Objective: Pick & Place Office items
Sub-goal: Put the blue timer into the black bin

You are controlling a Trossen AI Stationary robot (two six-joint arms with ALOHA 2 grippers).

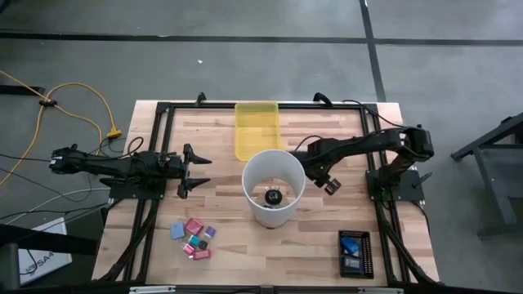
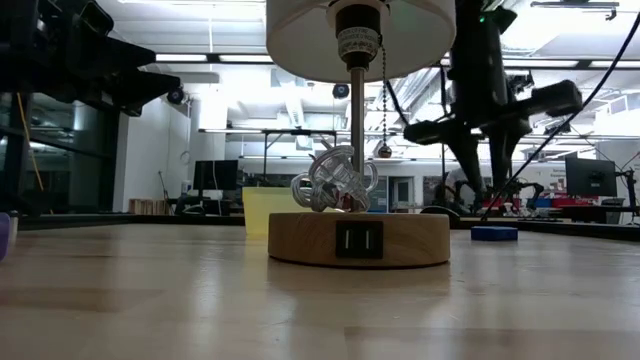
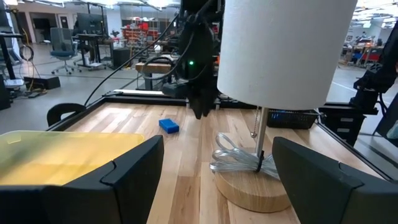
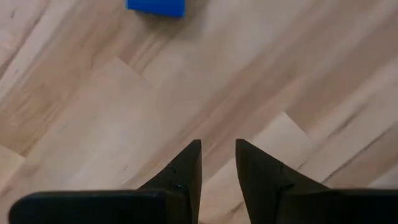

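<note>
The office items show as a cluster of tiny pink, red, purple and light-blue pieces (image 1: 194, 238) lying on the table near its front left. One bright-blue piece (image 3: 168, 126) lies flat on the wood to the right of the lamp. My right gripper (image 4: 217, 155) hangs above the table a little short of that blue piece (image 4: 157, 6), pointing down, slightly open and with nothing between its fingers. My left gripper (image 1: 204, 171) waits open at the table's left, pointing level toward the lamp.
A lamp with a white shade (image 1: 274, 188) and a round wooden base (image 2: 358, 238) stands mid-table between the arms. A yellow translucent tray (image 1: 257, 129) lies behind it. A black basket (image 1: 355, 253) with blue things stands at the front right.
</note>
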